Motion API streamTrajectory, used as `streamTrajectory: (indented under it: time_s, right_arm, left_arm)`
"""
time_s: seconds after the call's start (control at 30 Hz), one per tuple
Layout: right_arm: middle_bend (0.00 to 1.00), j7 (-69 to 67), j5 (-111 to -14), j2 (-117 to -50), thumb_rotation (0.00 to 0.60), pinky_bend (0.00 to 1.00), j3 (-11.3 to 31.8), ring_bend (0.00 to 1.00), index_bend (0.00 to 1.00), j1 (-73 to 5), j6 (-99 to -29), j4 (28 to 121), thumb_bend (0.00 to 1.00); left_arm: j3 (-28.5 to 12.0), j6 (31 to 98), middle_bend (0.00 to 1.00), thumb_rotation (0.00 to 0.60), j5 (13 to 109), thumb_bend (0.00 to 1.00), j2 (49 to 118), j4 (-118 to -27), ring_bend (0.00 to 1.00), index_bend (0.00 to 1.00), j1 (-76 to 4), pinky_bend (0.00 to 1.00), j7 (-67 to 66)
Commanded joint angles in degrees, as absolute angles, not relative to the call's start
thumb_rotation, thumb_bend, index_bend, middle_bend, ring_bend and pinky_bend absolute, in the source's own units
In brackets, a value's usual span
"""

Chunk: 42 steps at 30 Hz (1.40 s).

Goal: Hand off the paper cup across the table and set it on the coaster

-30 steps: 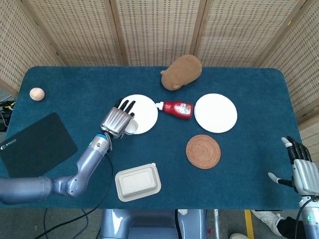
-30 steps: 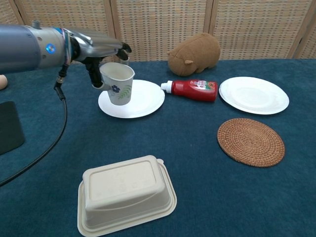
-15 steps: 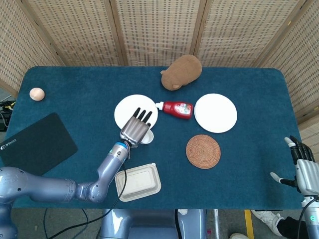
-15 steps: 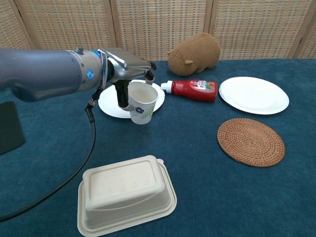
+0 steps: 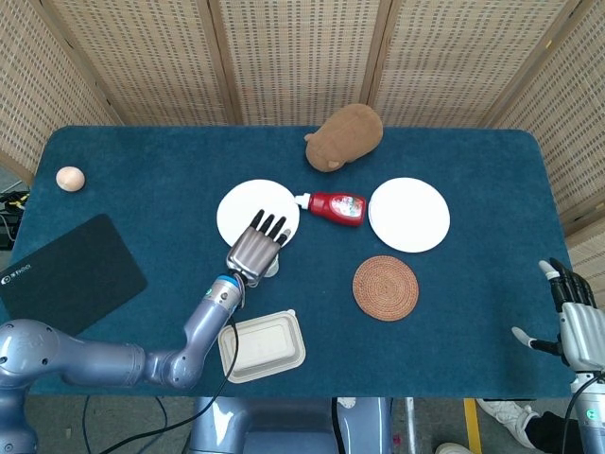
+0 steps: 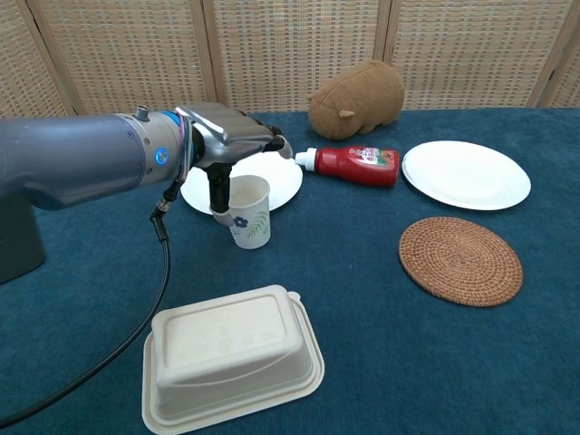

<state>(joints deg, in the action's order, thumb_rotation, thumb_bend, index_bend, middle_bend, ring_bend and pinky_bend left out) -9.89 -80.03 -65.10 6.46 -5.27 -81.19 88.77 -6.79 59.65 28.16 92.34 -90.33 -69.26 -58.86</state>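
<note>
Lowered since earlier, the left hand [image 6: 234, 145] releases the white floral paper cup [image 6: 249, 211], upright on the blue surface [image 6: 362, 272].

Woven screen panels [image 5: 302, 57] behind blue-clothed table [image 5: 473, 340].

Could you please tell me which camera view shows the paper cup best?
The chest view: the paper cup stands upright there, its rim and leaf print plain, with the left hand over it and the thumb down its side. In the head view the hand covers it, leaving only a pale sliver.
</note>
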Motion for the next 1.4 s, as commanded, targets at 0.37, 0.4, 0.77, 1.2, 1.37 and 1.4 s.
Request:
streamTrajectory:
  time_s: [0.37,0.4,0.77,1.2,1.37,1.4]
  right_arm:
    - [0.0,-9.9,-80.3,-65.1,0.6,0.0,6.5,0.0,0.0,-5.3,-81.2,88.7,0.02]
    - [0.0,-9.9,-80.3,-65.1,0.6,0.0,6.5,0.0,0.0,-5.3,-81.2,88.7,0.02]
    - [0.0,-8.2,-81.0,-65.3,0.6,0.0,6.4,0.0,0.0,-5.3,-81.9,89.4,0.02]
    - [0.0,-3.3,-83.1,-65.9,0.6,0.0,5.5,0.0,0.0,-5.7,-82.5,91.5,0.02]
    - [0.0,-1.5,-83.8,-66.2,0.6,0.0,5.3,0.0,0.0,-5.9,-82.7,92.1,0.02]
    - [0.0,-1.1,-84.0,-66.2,0.6,0.0,5.2,0.0,0.0,-5.9,-82.8,92.2,0.02]
  left_arm:
    - [-7.0,61.5,0.0,0.0,33.5,0.01,89.7,-92.2,0.0,0.0,-66.3,0.0,-53.0]
    - [-7.0,61.7,0.0,0.0,34.2,0.01,89.1,-92.8,0.0,0.0,-65.9,0.0,-52.4]
    - [-2.9,70.8,0.0,0.6,51.7,0.0,75.9,-101.4,0.0,0.0,-53.9,0.0,-37.9]
    - [4.7,82.4,0.0,0.6,68.4,0.05,69.5,-95.2,0.0,0.0,-36.2,0.0,-15.4]
    - [7.3,88.7,0.0,0.6,72.9,0.06,70.9,-89.3,0.0,0.0,-28.7,0.0,-9.8]
    - [7.6,89.7,0.0,0.6,73.7,0.06,71.4,-87.8,0.0,0.0,-27.3,0.0,-8.8]
